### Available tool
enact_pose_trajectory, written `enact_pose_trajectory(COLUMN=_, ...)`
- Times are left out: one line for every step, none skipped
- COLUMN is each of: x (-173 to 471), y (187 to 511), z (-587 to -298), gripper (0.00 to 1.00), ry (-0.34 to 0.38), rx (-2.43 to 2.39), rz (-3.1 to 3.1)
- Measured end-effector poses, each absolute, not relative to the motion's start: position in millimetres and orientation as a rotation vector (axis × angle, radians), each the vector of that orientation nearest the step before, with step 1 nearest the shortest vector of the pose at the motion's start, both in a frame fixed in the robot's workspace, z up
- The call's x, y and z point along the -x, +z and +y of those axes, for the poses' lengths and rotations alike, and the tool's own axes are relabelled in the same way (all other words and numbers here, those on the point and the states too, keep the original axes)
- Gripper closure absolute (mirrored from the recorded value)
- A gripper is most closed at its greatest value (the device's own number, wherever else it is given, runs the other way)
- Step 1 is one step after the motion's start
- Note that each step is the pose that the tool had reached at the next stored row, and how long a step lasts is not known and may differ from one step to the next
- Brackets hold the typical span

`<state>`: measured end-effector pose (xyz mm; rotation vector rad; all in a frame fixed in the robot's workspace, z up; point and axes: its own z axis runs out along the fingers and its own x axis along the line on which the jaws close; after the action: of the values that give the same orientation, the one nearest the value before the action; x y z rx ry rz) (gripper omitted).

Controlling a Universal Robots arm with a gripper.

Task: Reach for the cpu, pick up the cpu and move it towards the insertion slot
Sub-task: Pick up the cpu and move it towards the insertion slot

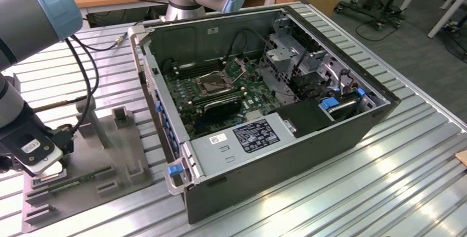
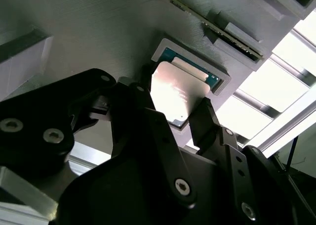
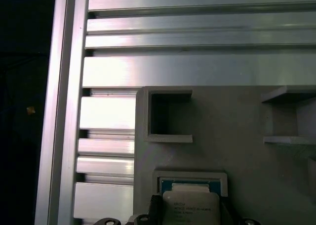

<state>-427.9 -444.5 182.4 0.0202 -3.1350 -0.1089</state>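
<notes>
Tool seemingly clamps cpu seated in gray fixture pocket.

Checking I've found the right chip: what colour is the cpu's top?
The cpu is pale silver-white, blue-green at its edge; clearest in the second wrist view.

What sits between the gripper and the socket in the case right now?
From gripper to socket, exterior view: grey holder plate, ribbed table strip, then the case's side wall.

An open computer case sits mid-frame on a slatted metal table. At lower left, a grey fixture plate bears a green circuit strip.
</notes>
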Motion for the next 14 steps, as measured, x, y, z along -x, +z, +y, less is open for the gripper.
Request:
enact_pose_trajectory(x=427.9, y=182.4, z=-444.5, gripper=0.46, ry=-0.109, rx=-0.02, rz=-3.135)
enact_pose_trajectory(x=427.9, y=182.5, z=-444.5, gripper=0.46, ry=-0.109, rx=-0.02, rz=-3.135)
enact_pose_trajectory(x=427.9, y=182.4, z=-444.5, gripper=0.46, ry=-0.109, rx=-0.02, rz=-3.135)
enact_pose_trajectory(x=427.9, y=182.4, z=-444.5, gripper=0.46, ry=-0.109, rx=-0.02, rz=-3.135)
enact_pose_trajectory(x=427.9, y=182.4, z=-444.5, gripper=0.46, ry=-0.109, rx=-0.02, rz=-3.135)
enact_pose_trajectory(x=427.9, y=182.6, z=-444.5, gripper=0.46, ry=-0.109, rx=-0.02, rz=-3.135)
enact_pose_trajectory(x=427.9, y=183.5, z=-444.5, gripper=0.46, ry=-0.109, rx=-0.02, rz=-3.135)
enact_pose_trajectory(x=427.9, y=185.2, z=-444.5, gripper=0.46, ry=-0.109, rx=-0.02, rz=-3.135)
enact_pose_trajectory(x=427.9, y=187.0, z=-444.5, gripper=0.46, ry=-0.109, rx=-0.02, rz=-3.135)
enact_pose_trajectory(x=427.9, y=188.9, z=-444.5, gripper=0.46, ry=-0.109, rx=-0.02, rz=-3.135)
enact_pose_trajectory(x=427.9, y=190.8, z=-444.5, gripper=0.46, ry=-0.109, rx=-0.02, rz=-3.135)
enact_pose_trajectory(x=427.9, y=192.9, z=-444.5, gripper=0.46, ry=-0.109, rx=-0.02, rz=-3.135)
enact_pose_trajectory(x=427.9, y=195.2, z=-444.5, gripper=0.46, ry=-0.109, rx=-0.02, rz=-3.135)
enact_pose_trajectory(x=427.9, y=197.3, z=-444.5, gripper=0.46, ry=-0.109, rx=-0.02, rz=-3.135)
